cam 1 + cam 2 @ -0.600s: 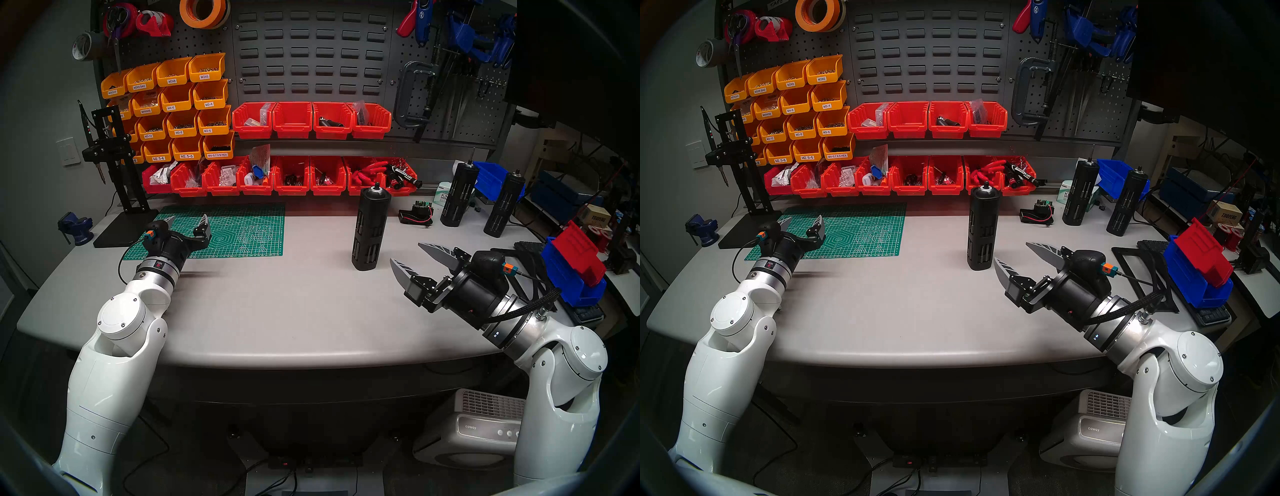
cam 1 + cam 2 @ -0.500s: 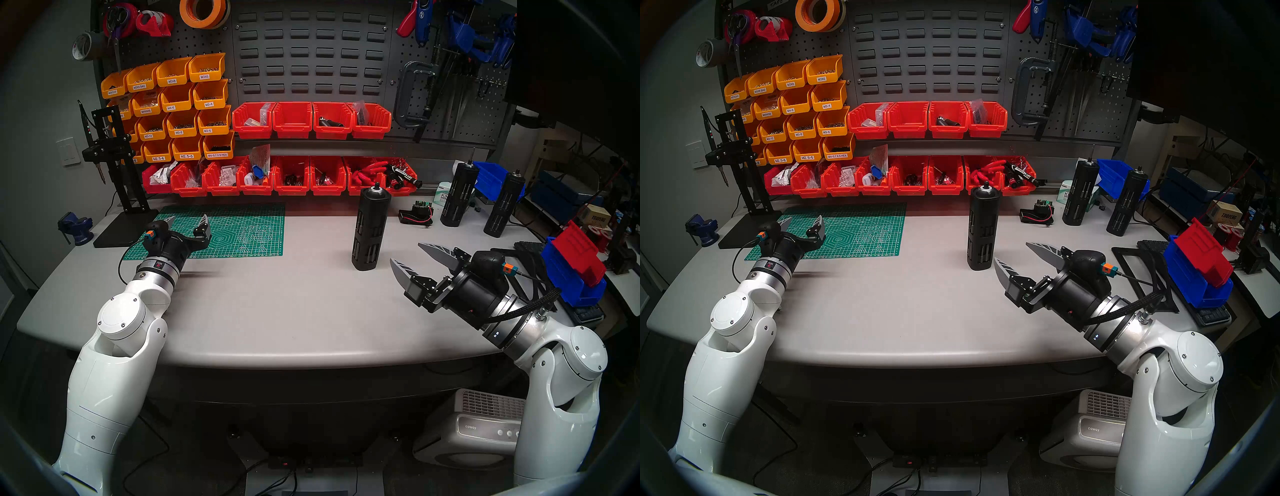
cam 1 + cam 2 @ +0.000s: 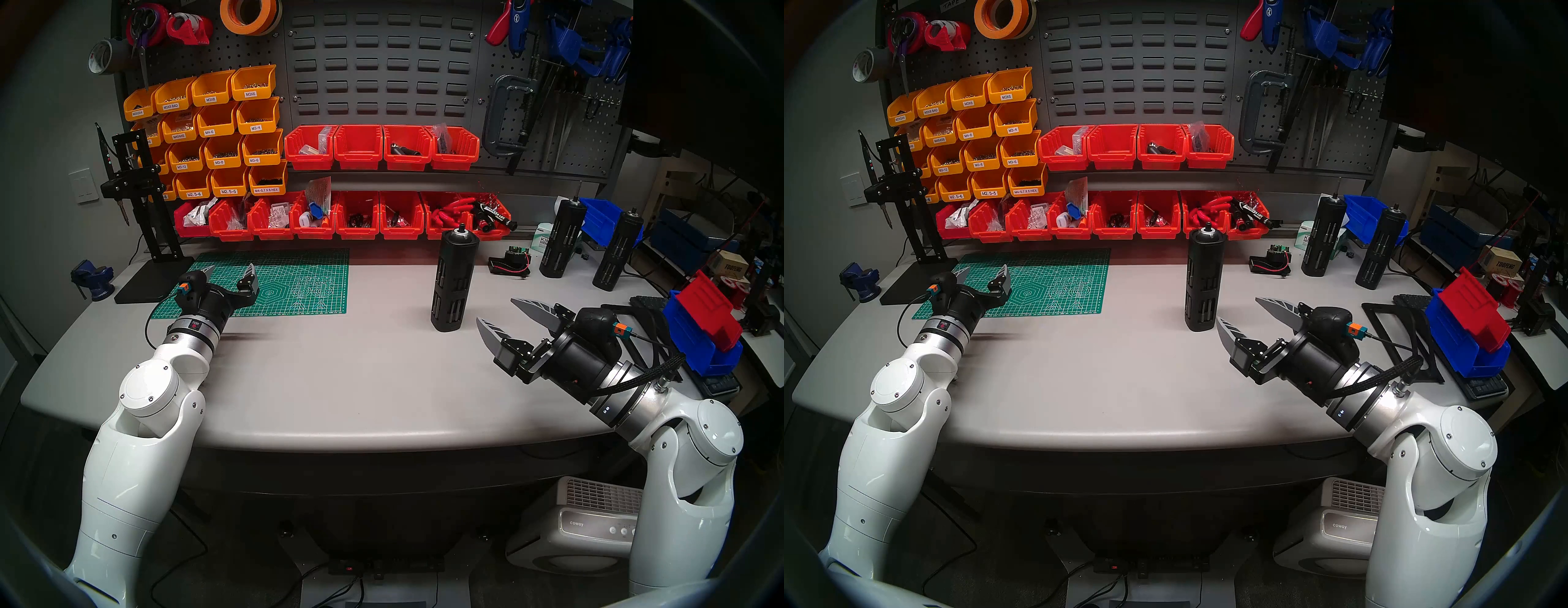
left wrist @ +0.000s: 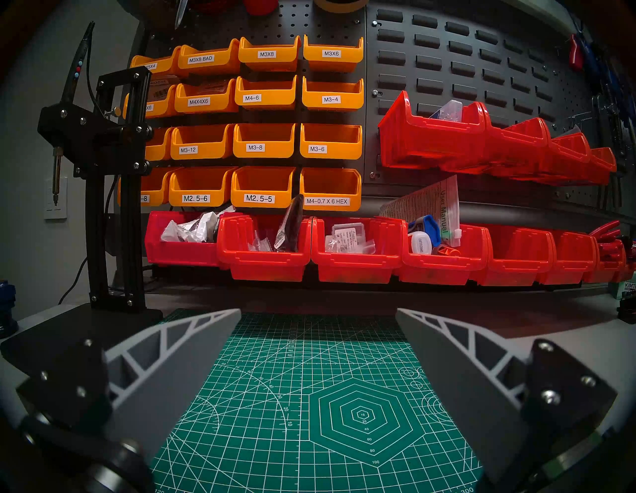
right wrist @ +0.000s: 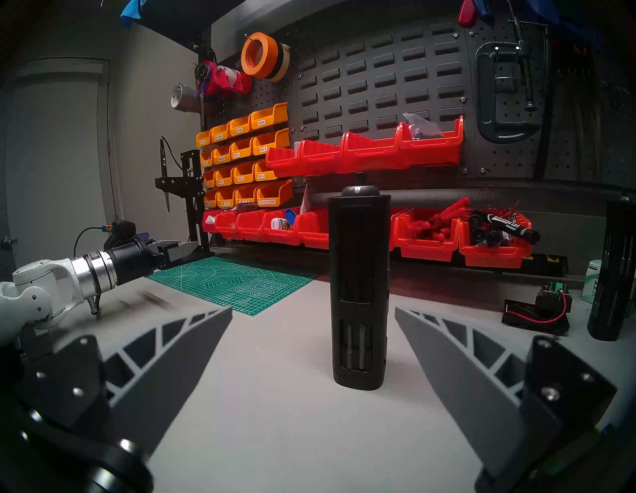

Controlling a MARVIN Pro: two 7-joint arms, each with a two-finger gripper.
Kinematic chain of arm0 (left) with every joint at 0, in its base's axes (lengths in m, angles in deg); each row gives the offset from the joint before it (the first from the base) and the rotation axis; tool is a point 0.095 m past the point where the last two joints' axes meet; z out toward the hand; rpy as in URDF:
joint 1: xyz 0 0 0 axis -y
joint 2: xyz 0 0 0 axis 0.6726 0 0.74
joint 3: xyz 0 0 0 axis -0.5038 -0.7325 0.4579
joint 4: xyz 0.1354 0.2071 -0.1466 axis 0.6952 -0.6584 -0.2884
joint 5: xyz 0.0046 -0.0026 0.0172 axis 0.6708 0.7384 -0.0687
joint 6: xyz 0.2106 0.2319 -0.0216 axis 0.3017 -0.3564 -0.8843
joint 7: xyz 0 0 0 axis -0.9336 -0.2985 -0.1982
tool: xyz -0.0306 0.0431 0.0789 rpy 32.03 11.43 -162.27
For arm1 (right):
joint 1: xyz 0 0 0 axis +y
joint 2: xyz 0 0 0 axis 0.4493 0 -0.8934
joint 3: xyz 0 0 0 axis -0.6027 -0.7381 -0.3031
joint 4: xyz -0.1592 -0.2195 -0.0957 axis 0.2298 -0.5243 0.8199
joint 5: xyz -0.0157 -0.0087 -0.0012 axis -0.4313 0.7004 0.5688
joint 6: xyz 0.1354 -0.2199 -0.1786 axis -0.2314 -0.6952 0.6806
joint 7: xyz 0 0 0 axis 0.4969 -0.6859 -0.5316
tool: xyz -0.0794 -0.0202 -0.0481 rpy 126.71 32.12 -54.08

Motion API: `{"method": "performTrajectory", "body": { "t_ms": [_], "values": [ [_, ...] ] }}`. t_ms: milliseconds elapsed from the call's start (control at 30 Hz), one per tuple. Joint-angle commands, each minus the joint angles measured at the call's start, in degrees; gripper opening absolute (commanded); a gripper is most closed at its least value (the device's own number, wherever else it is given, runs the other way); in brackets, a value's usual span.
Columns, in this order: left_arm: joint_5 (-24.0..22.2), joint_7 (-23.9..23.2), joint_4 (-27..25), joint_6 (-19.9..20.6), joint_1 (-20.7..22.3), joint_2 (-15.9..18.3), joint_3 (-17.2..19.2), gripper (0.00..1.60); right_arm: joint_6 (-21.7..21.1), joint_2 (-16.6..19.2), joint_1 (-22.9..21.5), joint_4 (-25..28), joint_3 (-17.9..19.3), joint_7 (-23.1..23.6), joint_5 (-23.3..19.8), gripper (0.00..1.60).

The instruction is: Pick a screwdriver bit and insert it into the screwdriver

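The screwdriver (image 3: 454,280), a tall black slotted cylinder with a silver-ringed top socket, stands upright mid-table; it also shows in the head right view (image 3: 1204,280) and the right wrist view (image 5: 359,292). Thin metal rods show behind its lower slots (image 5: 349,347). No loose screwdriver bit is in view. My right gripper (image 3: 496,310) (image 3: 1237,309) (image 5: 313,308) is open and empty, just right of the screwdriver's base and pointing at it, not touching. My left gripper (image 3: 231,266) (image 3: 985,267) (image 4: 318,310) is open and empty, low over the green cutting mat (image 3: 297,280).
Two more black slotted cylinders (image 3: 562,237) (image 3: 617,250) stand at the back right. A small black battery holder (image 3: 509,263) lies behind the screwdriver. A black stand (image 3: 135,199) holding a pen-shaped tool is at the back left. Red bins (image 3: 360,216) line the back; blue and red bins (image 3: 704,335) sit at the right.
My right gripper has crept slightly left, toward the screwdriver. The left arm and the screwdriver have not moved.
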Motion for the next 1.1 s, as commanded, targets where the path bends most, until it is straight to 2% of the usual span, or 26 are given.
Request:
{"method": "performTrajectory", "body": {
  "t_ms": [0, 567, 1067],
  "values": [
    [0.0, 0.0, -1.5, -0.7, 1.2, 0.1, 0.5, 1.60, -0.1, 0.3, -3.3, 0.8, -1.3, -2.1, 1.4, 1.60],
    [0.0, 0.0, -1.5, -0.7, 1.2, 0.1, 0.5, 1.60, -1.7, 1.6, -11.5, -2.7, -4.9, -5.5, 3.9, 1.60],
    [0.0, 0.0, -1.5, -0.7, 1.2, 0.1, 0.5, 1.60, -2.3, 2.4, -17.8, -6.0, -8.1, -7.5, 4.2, 1.60]
  ]
}}
